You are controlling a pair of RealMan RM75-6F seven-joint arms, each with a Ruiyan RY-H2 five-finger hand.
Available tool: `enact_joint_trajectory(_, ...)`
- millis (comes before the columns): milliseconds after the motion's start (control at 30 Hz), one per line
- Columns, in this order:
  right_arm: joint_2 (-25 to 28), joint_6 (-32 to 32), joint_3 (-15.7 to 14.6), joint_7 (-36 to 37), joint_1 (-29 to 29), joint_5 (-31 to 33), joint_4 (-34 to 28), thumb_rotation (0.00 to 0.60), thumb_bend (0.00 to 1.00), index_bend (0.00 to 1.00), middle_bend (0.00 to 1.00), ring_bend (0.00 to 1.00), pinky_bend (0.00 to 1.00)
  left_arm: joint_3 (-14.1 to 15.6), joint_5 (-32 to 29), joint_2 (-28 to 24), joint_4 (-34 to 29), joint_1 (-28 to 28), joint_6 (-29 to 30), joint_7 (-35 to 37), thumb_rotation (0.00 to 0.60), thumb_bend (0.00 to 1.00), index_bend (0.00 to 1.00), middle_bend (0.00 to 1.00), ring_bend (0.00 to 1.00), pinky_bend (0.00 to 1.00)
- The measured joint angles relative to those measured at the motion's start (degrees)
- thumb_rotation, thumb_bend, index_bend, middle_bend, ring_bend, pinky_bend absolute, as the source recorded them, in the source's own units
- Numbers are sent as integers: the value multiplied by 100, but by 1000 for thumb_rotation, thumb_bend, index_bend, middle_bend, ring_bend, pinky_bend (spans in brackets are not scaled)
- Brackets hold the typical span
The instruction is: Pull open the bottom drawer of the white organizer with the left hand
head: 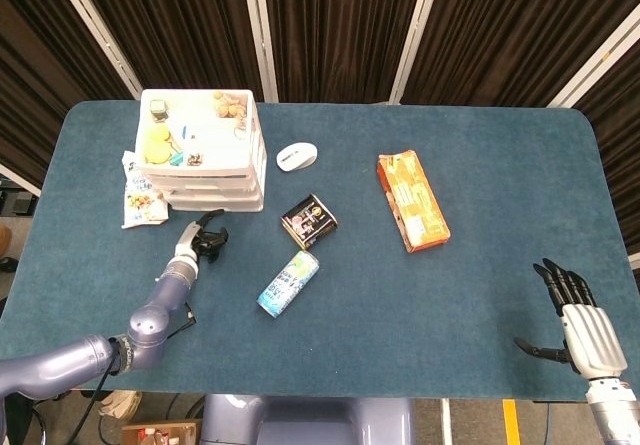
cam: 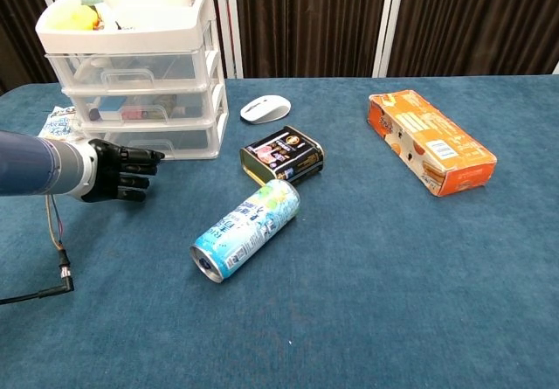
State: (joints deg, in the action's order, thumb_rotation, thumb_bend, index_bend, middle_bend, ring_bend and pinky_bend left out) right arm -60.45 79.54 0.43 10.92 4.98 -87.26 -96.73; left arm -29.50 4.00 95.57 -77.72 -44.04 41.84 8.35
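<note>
The white organizer (cam: 140, 74) stands at the table's far-left corner, its bottom drawer (cam: 155, 142) shut. I hold my left hand (cam: 118, 171) just before that drawer, fingers mostly curled and empty, to reach its handle. My right hand (head: 580, 323) rests spread and empty near the near-right corner, out of the way.

1. The white organizer (cam: 135, 65) lies within the edges of the chest view; seen from the head, its drawer fronts are almost wholly hidden under its top tray.
2. The things inside its drawers (cam: 140, 107) are blurred behind the cloudy plastic.
3. The snack packet (cam: 59, 125) is partly hidden behind the left arm in the chest view.
4. The right hand (head: 585, 330) appears only in the head view; its wrist runs off the lower edge.
5. The print on the lying can (cam: 247, 228) is too small to read.
</note>
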Motion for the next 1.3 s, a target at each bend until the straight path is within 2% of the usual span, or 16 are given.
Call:
enact_joint_trajectory(733,-1,3,-6,-9,-14,29,-16,600,111,0,0,0,19,-175,349,381,366,-89,56,251,600,657,139,987,957,904)
enact_joint_trajectory(1033,-2,3,-6,-17,-13,28,-23,600,111,0,0,0,19,-195,398,516,501,-133,-24,268,600,657,219,987,957,903)
enact_joint_trajectory(1300,-2,7,-10,-21,-16,21,-27,600,111,0,0,0,19,-158,447,477,354,-74,-20,254,600,658,267,987,957,904)
